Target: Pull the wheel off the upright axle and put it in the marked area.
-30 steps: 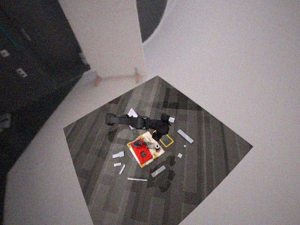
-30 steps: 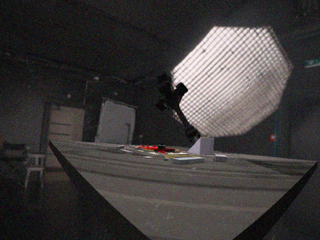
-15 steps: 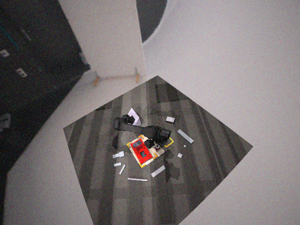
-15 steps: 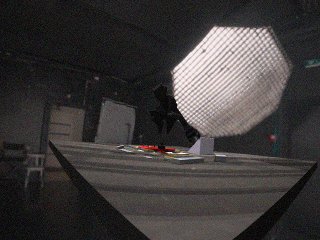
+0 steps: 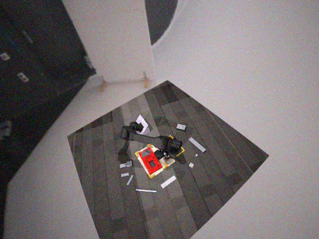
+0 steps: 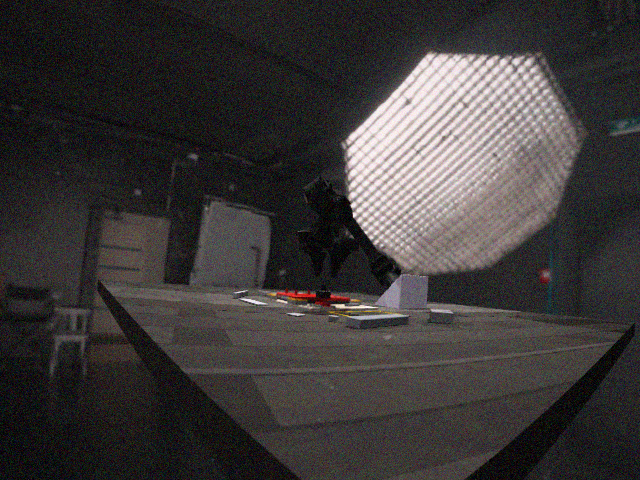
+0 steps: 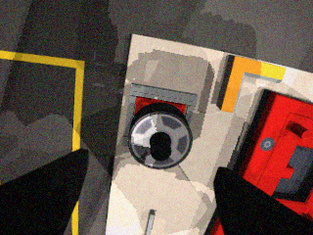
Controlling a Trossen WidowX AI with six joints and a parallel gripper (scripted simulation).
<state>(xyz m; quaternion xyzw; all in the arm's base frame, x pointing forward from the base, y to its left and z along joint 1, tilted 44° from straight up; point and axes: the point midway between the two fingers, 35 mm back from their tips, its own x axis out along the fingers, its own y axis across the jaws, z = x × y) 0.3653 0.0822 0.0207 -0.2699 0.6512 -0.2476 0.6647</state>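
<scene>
Directly beneath the black parallel-jaw gripper (image 7: 152,196), seen from the wrist, the view runs left to right: the yellow-outlined marked area (image 7: 75,98) on the dark plank counter (image 7: 44,122) lies beyond the left finger (image 7: 44,196); the grey-spoked black wheel (image 7: 159,140) sits on its axle on the cream board (image 7: 161,201), ahead of the gap between both fingers and untouched; the red plate (image 7: 284,132) flanks the right finger. The gripper stands partly open, holding nothing.
</scene>
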